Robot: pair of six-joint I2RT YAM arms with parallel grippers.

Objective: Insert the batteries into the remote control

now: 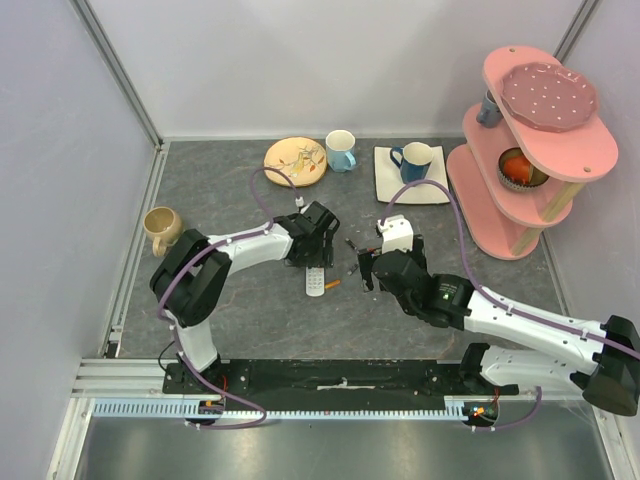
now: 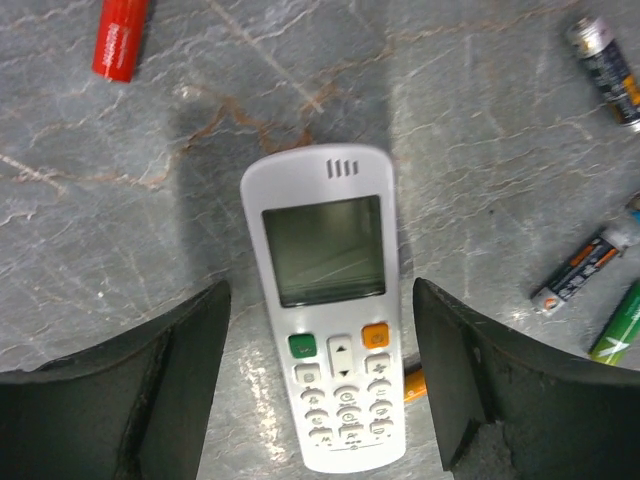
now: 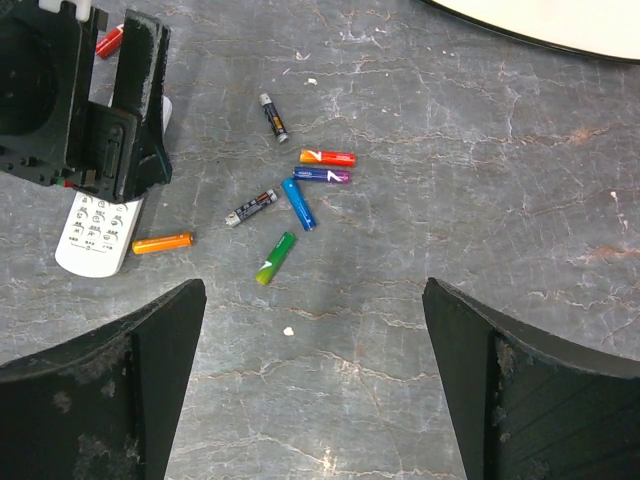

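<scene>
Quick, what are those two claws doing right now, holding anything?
Left gripper: open, straddling the remote control, not gripping it.
Right gripper: open, empty, above the batteries.

Table top (image 2: 500, 210): grey stone-look, veined, smooth w/ faint sheen. Remote control (image 2: 325, 318): white plastic, smooth, semi-gloss; its screen (image 2: 328, 250) glossy, buttons look rubbery, matt. Batteries (image 3: 299, 204): shiny printed wraps; dark battery (image 2: 606, 68) has a bare metal end cap. Left fingers (image 2: 185, 380) & right fingers (image 3: 545, 400): black, matt, rough, scuffed w/ pale specks. Far-right shelf (image 1: 560, 150): pink, matt paint. Far mug (image 1: 341, 150): glazed, glossy.
</scene>
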